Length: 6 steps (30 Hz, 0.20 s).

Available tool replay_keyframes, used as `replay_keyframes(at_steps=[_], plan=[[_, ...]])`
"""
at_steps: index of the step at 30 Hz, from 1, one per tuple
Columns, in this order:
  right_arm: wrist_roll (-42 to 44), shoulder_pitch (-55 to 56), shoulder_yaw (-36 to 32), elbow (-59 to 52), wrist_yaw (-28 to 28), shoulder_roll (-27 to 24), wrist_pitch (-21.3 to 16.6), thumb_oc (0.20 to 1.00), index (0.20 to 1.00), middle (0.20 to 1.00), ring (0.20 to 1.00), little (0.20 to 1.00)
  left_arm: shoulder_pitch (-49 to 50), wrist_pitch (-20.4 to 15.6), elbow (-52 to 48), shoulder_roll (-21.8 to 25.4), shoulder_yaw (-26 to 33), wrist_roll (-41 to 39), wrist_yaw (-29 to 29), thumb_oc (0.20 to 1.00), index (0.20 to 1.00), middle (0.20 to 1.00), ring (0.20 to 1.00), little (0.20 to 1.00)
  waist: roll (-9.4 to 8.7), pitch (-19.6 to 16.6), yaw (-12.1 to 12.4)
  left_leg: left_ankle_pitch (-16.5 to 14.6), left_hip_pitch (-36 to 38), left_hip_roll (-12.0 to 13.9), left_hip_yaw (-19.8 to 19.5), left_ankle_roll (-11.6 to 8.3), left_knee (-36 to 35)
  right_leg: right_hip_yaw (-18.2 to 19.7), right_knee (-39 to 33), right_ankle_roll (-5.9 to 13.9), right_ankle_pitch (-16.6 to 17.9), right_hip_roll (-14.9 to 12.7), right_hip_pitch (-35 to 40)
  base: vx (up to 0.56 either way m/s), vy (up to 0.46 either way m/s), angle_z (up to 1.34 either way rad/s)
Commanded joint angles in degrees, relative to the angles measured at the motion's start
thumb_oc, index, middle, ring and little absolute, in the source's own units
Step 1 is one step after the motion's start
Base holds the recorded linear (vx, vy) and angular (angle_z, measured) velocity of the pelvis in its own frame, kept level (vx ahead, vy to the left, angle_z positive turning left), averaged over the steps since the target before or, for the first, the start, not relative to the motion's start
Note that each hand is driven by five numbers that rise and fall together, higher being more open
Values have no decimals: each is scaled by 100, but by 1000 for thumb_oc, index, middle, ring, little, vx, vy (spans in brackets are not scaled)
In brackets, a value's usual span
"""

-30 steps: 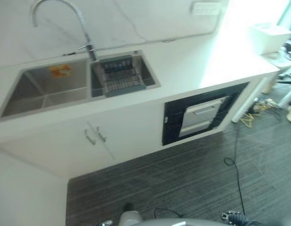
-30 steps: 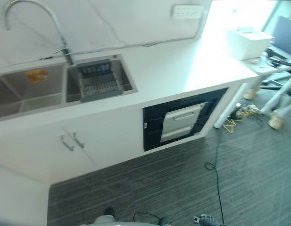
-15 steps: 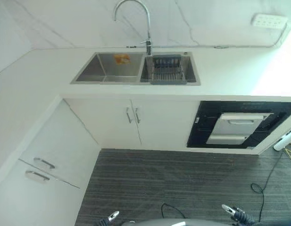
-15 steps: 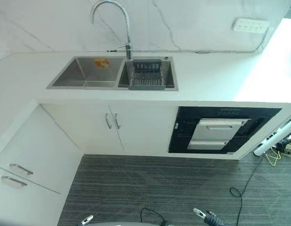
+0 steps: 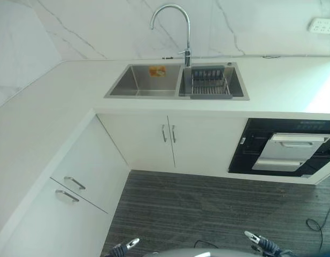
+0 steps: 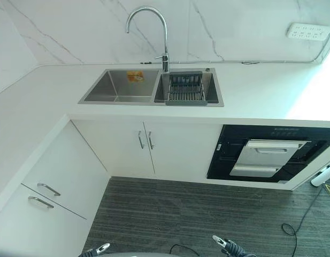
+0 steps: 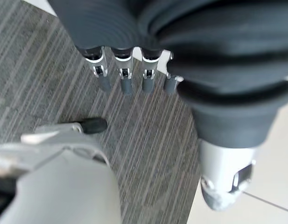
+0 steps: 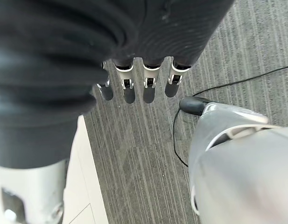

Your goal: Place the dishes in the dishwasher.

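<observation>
The dishwasher (image 5: 286, 152) is a black panel with a silver drawer front, shut, set under the white counter at the right. A dark wire dish rack (image 5: 210, 85) sits in the right basin of the steel sink (image 6: 117, 85); I cannot make out any dishes in it. My left hand (image 7: 125, 79) hangs low over the striped floor, fingers straight, holding nothing. My right hand (image 8: 134, 88) hangs the same way, open and empty, well short of the counter.
A tall curved tap (image 6: 163, 53) stands behind the sink, and an orange patch (image 5: 157, 70) lies in the left basin. Two cupboard doors (image 6: 145, 140) are below the sink. Cupboard doors with bar handles (image 5: 71, 188) line the counter's left arm. Grey carpet (image 6: 181, 214) lies between.
The whole picture has swung left as the camera turned: the sink now sits mid-view and the left counter with its cupboard doors has come in. Nothing on the counter has moved.
</observation>
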Motion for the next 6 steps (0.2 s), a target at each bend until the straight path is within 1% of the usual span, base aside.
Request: replay_keyframes(at_steps=[1,6], plan=[[8,-392,-105,401,44,153,-57,1000,1000,1000,1000,1000,-186,-52,123,266,-21,113,-33,1000,1000,1000,1000,1000,-393,84,51,529,-78,364,-177,-511,-422,210,-1392,437,584,-184,968,0,0,0],[-64,-384,-115,396,55,103,-79,1000,1000,1000,1000,1000,-163,-124,151,304,30,82,-23,1000,1000,1000,1000,1000,-390,81,28,560,-70,415,-167,-536,-417,251,-1392,443,603,-199,953,5,-3,-2]])
